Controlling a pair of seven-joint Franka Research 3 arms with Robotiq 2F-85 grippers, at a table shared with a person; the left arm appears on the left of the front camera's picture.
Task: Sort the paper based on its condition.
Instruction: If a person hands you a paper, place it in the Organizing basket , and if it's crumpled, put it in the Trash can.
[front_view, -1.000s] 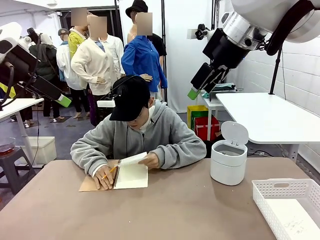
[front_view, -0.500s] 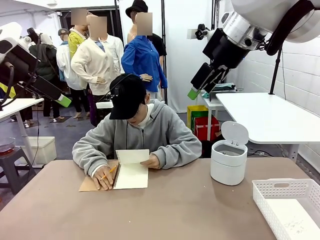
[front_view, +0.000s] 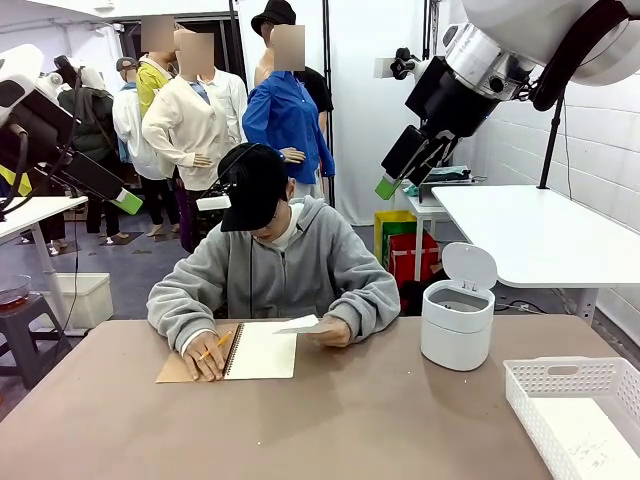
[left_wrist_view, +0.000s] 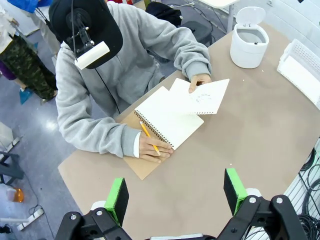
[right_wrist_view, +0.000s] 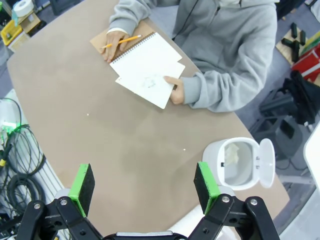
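Paper (left_wrist_view: 207, 97), one loose scribbled sheet, is hanging just above the counter (left_wrist_view: 240, 145) near its far edge. The person's fingers (left_wrist_view: 197, 82) are pinching one edge of it, and one side is lying over the open notebook (left_wrist_view: 167, 117). I am holding my left hand (left_wrist_view: 176, 192) and my right hand (right_wrist_view: 144, 181) high over the counter, both spread wide and gripping nothing. A white bin (front_view: 457, 322), lid up, is standing toward the far right corner.

Brown bench (front_view: 350, 420), rounded corners. On it: open spiral notebook (front_view: 262, 355) at far side, left of centre, brown cover showing at its left; white bin (front_view: 457, 325) far right, lid up; white slotted basket (front_view: 570, 377) at right edge, nr bin, well apart from notebook.
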